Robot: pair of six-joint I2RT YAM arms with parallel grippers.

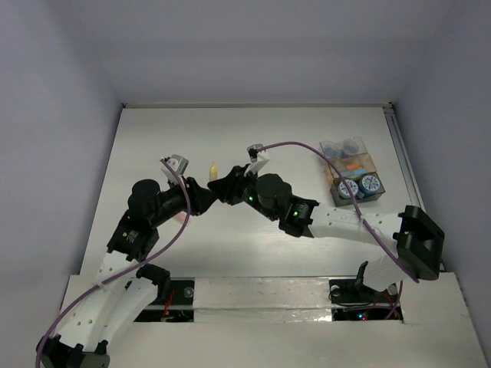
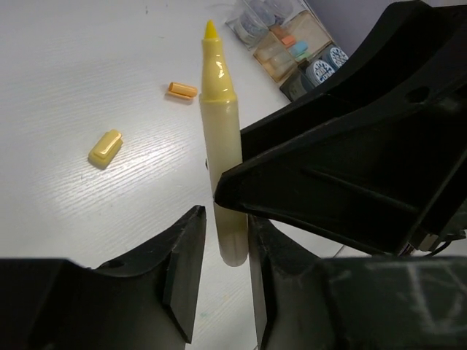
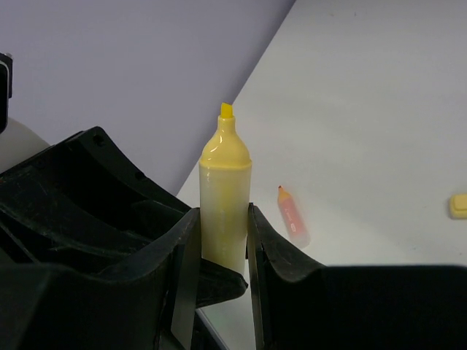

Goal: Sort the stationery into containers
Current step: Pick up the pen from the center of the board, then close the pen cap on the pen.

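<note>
A yellow pen (image 1: 215, 169) with its cap off is held up above the table between both arms. My right gripper (image 3: 221, 213) is shut on its barrel (image 3: 225, 197), both fingers pressed against it. My left gripper (image 2: 225, 219) is open around the pen's blunt end (image 2: 232, 240), with a gap on its left side. In the top view the left gripper (image 1: 205, 192) and the right gripper (image 1: 229, 186) meet at mid-table. The containers (image 1: 331, 175) stand at the far right, holding blue-and-white tape rolls (image 1: 370, 184) and small coloured pieces.
A yellow cap piece (image 2: 105, 148) and an orange piece (image 2: 182, 90) lie on the white table beyond the pen. An orange-red pen (image 3: 292, 215) lies on the table below the grippers. The containers (image 2: 292, 44) show at the top of the left wrist view.
</note>
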